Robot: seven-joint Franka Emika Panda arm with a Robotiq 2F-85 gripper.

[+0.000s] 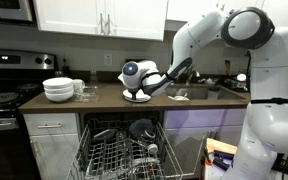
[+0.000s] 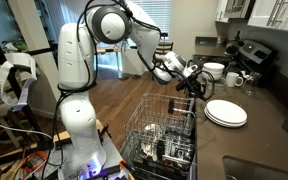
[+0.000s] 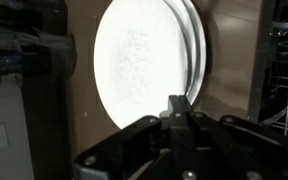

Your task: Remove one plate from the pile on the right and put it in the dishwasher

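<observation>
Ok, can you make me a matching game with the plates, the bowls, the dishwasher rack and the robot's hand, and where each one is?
Things:
1. pile of plates
2. stack of bowls
3. dishwasher rack
4. gripper

Places or states:
A. pulled out below the counter
B. jaws shut, above the counter
C. beside the mugs, at the stove end
D. low and flat, between the bowls and the sink

Pairs: 1-D, 2-C, 3-A, 4-B.
</observation>
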